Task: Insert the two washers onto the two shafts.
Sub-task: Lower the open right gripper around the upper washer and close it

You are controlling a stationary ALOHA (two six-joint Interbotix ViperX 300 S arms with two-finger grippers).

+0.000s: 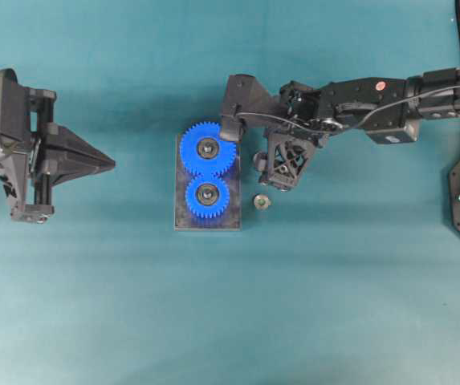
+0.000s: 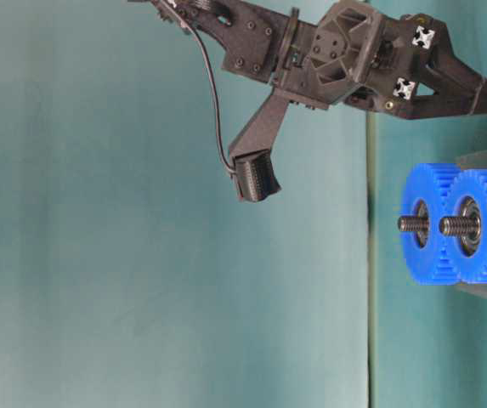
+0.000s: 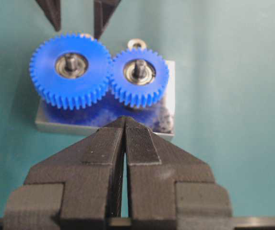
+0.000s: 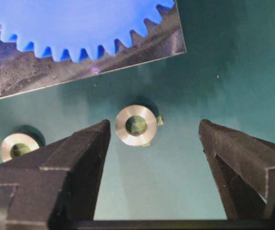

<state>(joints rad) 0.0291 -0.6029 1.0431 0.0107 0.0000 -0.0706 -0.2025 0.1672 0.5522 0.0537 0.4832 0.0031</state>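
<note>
A silver washer is lying flat on the teal counter, between the spread fingers of the right pincer, which is hanging released above it; a second washer is lying at nine o'clock from it, beside the left finger. At twelve o'clock from the washers, the grey base plate is carrying two meshed blue gears on their threaded shafts. Well apart at nine o'clock overhead, the left pincer is sitting clenched, empty, pointing at the plate, with the plain teal cloth covering everything around.
</note>
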